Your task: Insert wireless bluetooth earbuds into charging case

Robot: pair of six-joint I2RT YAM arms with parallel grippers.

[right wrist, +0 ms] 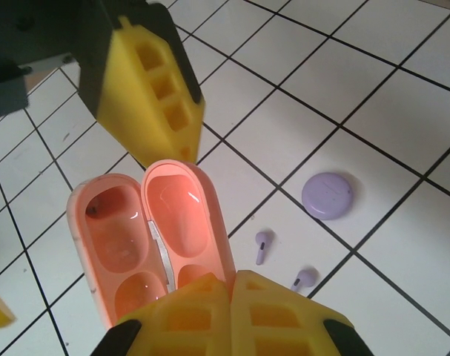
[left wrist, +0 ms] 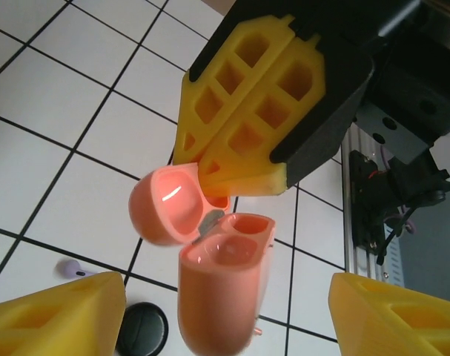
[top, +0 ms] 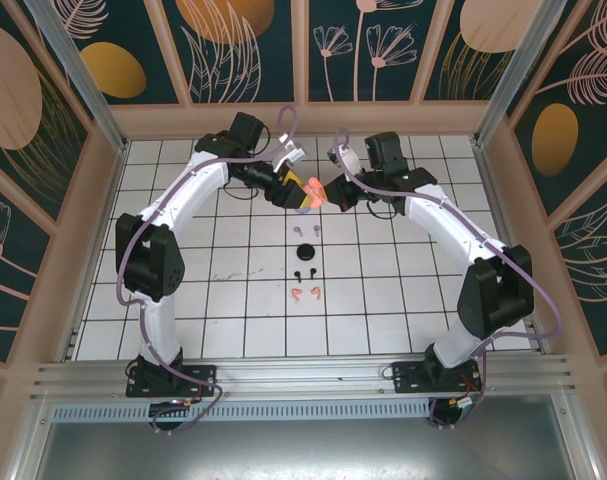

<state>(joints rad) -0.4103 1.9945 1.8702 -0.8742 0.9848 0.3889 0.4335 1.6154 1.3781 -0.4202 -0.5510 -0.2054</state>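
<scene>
The salmon-orange charging case (top: 308,193) hangs open above the tiles between both grippers. My right gripper (right wrist: 232,285) is shut on the edge of its lid (right wrist: 182,211); its yellow fingers (left wrist: 247,111) pinch that lid from above in the left wrist view. The case body (left wrist: 217,297), both wells empty, sits between the wide-spread fingers of my open left gripper (left wrist: 225,291) without touching either. Two salmon earbuds (top: 304,294) lie on the tiles nearer the bases. Two lavender earbuds (right wrist: 262,246) lie below the grippers, and two black earbuds (top: 303,271) lie between those pairs.
A shut lavender case (right wrist: 328,196) lies beside the lavender earbuds. A shut black case (top: 305,251) rests on the white tiled table (top: 403,290) above the black earbuds. Aluminium frame posts and patterned walls surround the table.
</scene>
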